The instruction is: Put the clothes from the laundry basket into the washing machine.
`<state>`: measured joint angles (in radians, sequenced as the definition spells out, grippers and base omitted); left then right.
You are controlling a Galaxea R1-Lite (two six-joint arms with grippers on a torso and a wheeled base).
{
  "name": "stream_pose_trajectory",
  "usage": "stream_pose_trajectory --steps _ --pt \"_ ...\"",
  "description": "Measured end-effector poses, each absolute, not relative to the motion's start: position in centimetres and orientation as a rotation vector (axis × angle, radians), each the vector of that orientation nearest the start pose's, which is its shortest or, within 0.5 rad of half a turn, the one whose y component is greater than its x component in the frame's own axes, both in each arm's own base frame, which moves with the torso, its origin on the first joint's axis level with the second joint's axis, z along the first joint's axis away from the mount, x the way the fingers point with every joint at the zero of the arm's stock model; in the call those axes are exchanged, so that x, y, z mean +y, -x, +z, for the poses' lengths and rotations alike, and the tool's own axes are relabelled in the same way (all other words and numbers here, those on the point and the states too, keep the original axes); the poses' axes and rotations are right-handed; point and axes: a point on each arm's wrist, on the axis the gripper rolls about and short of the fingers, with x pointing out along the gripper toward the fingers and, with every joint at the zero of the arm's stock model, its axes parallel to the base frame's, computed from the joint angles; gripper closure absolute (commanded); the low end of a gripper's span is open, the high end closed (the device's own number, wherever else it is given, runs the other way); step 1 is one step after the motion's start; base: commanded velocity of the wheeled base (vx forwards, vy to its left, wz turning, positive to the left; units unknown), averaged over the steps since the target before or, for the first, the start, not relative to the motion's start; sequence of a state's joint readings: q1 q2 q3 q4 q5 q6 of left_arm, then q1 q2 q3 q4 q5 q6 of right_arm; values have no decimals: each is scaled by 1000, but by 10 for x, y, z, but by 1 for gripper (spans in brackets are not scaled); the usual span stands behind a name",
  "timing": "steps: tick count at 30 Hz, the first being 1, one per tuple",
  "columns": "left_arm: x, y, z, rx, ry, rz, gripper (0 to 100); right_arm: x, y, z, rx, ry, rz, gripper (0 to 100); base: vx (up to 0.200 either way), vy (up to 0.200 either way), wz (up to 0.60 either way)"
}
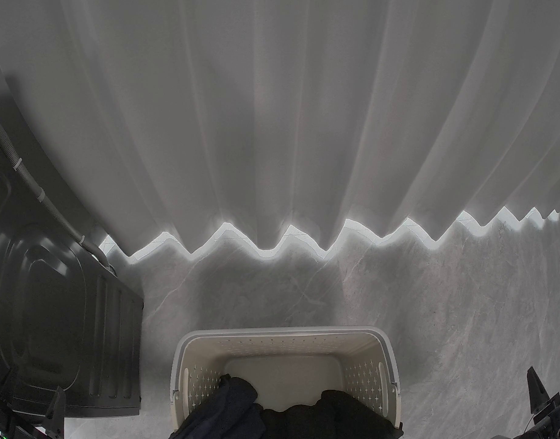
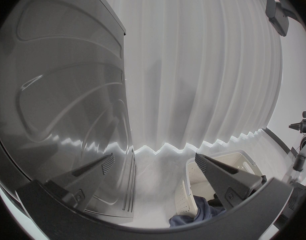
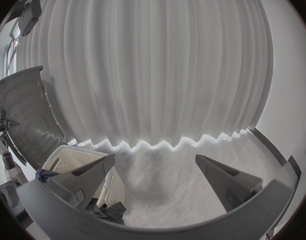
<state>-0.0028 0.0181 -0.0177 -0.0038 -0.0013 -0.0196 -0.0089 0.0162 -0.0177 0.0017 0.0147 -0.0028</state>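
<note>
the head view looks steeply down and forward over the laundry basket (image 1: 286, 335) onto floor (image 1: 469, 312) and curtain (image 1: 280, 92). the left wrist view sits low, close beside the washing machine (image 2: 66, 94), facing the curtain; the right wrist view faces likewise from the basket's other side. all three share basket, machine, curtain and floor.

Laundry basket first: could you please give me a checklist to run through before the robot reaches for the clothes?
1. Clothes in the laundry basket: ok, a dark pile at its near end.
2. Laundry basket upright on the floor: ok.
3. Left gripper open and empty: ok.
4. Right gripper open and empty: ok.
5. Washing machine door open: cannot tell; the door is hidden.
</note>
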Motion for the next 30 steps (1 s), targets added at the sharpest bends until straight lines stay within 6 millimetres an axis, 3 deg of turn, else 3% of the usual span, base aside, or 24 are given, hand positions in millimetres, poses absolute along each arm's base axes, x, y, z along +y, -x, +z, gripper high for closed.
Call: stream_pose_trajectory --steps 12,30 --pt "0 23 81 -4 19 -5 0 1 23 81 0 3 6 0 0 0 0" --pt "0 23 81 -3 17 -4 0 1 23 81 0 3 7 0 -200 0 0"
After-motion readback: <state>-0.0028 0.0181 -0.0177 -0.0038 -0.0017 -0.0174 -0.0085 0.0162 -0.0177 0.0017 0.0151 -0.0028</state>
